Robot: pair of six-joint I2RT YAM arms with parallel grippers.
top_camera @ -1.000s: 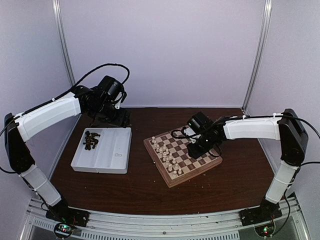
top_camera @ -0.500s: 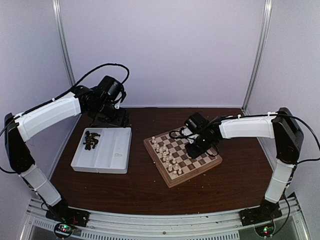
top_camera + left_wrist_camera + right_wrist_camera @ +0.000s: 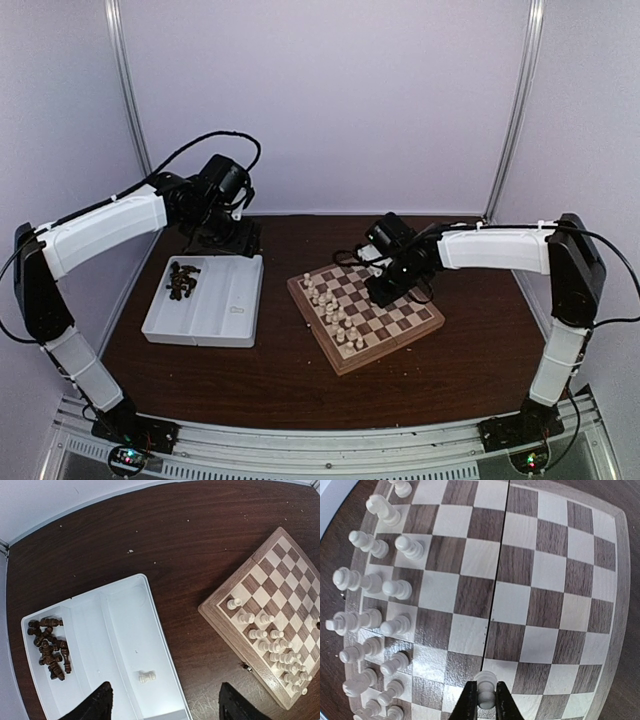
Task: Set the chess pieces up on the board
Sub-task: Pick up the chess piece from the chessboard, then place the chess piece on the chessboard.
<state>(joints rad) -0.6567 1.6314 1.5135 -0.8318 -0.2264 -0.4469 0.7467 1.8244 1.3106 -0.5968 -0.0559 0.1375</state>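
Right gripper (image 3: 485, 701) is pinching a cream pawn (image 3: 485, 682) on the board (image 3: 551, 570).
Left gripper (image 3: 167, 702) is hanging spread wide above the white tray (image 3: 125, 625); the pawn is possibly touching its square.

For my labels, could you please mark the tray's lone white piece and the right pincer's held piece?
lone white piece (image 3: 146, 677), left wrist view, its middle.
held piece (image 3: 486, 679), right wrist view, its head.

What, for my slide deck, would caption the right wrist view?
Right gripper shut on a cream piece over the board, other cream pieces ranked along its left side.
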